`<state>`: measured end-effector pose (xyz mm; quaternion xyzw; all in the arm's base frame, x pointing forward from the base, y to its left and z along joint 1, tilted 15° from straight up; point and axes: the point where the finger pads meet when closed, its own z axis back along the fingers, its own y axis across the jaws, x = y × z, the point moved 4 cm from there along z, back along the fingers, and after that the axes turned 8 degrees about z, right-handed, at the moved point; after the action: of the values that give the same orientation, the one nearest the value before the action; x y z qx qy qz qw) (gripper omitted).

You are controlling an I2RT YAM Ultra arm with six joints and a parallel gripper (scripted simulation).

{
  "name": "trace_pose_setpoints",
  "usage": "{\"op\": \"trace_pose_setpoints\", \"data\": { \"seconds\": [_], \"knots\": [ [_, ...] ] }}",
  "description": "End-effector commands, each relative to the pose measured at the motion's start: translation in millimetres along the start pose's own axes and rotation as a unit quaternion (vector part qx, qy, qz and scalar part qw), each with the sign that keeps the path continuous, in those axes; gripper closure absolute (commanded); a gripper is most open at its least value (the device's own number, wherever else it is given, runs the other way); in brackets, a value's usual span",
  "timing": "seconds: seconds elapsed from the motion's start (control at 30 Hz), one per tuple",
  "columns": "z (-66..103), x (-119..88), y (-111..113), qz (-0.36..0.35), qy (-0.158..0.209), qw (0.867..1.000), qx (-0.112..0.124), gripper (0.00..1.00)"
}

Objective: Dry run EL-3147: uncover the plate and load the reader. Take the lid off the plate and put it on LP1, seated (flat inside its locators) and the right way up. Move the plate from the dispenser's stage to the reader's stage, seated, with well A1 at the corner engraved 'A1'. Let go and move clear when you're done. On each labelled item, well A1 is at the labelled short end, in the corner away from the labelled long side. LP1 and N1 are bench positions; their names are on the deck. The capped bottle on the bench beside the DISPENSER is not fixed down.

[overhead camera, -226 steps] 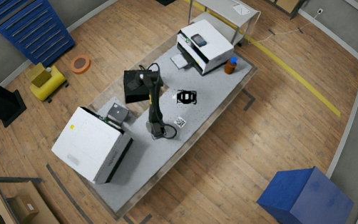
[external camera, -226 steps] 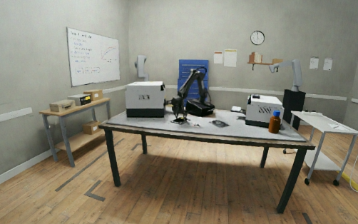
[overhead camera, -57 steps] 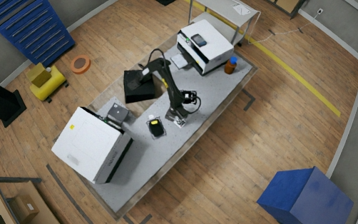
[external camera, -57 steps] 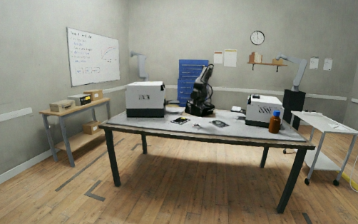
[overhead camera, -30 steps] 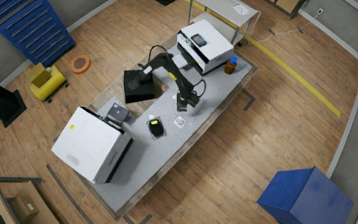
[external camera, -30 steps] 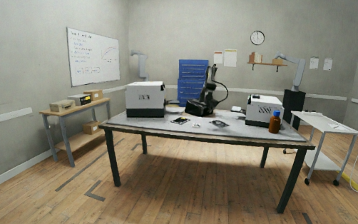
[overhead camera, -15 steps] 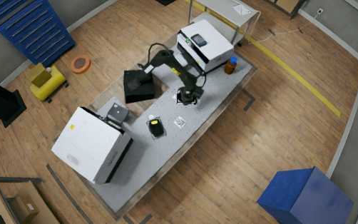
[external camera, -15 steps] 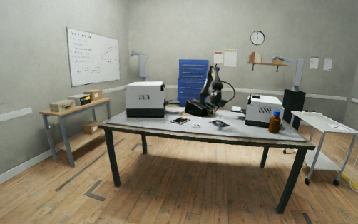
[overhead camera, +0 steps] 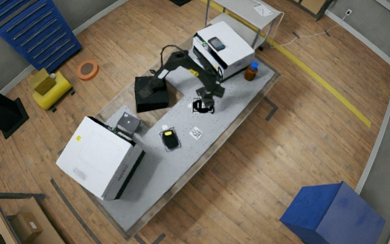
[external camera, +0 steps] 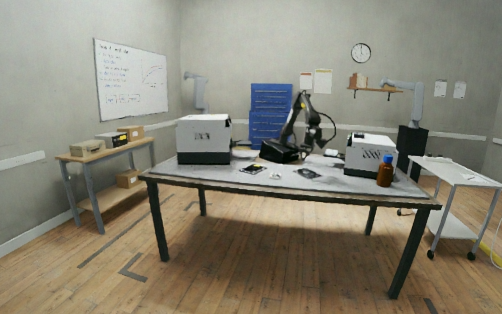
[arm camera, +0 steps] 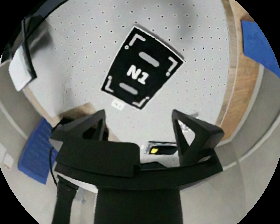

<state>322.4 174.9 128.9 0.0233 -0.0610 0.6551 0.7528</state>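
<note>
Lid [overhead camera: 170, 141] [external camera: 252, 169] [arm camera: 167, 150] with 1 yellow patch lies flat; open hand [overhead camera: 207, 104] [external camera: 306, 151] [arm camera: 138, 112] hangs above N1 [overhead camera: 210, 110] [external camera: 307, 173] [arm camera: 150, 74].

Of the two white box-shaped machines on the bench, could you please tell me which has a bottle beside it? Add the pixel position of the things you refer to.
The smaller one [overhead camera: 232, 36] [external camera: 372, 145]; the brown, blue-capped bottle [overhead camera: 251, 72] [external camera: 385, 172] stands beside it.
</note>
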Motion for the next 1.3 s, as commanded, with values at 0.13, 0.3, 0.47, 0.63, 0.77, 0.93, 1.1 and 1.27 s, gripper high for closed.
{"op": "trace_pose_setpoints", "data": {
  "seconds": [0.13, 0.3, 0.47, 0.63, 0.77, 0.93, 1.1, 1.27],
  "knots": [
    [24.6, 20.5, 8.6, 0.079, -0.008, 0.996, -0.030, 0.00],
    [27.7, 35.2, 22.2, 0.121, -0.008, 0.992, -0.032, 0.00],
    [31.0, 49.1, 36.5, 0.163, -0.007, 0.986, -0.034, 0.00],
    [33.1, 57.0, 45.6, 0.202, -0.007, 0.979, -0.036, 0.00],
    [35.8, 67.4, 57.6, 0.217, -0.007, 0.975, -0.037, 0.00],
    [39.5, 79.0, 73.8, 0.281, -0.007, 0.959, -0.041, 0.00],
    [41.8, 85.7, 83.6, 0.296, -0.007, 0.954, -0.042, 0.00],
    [45.7, 96.0, 100.6, 0.349, -0.008, 0.936, -0.045, 0.00]
  ]
}}
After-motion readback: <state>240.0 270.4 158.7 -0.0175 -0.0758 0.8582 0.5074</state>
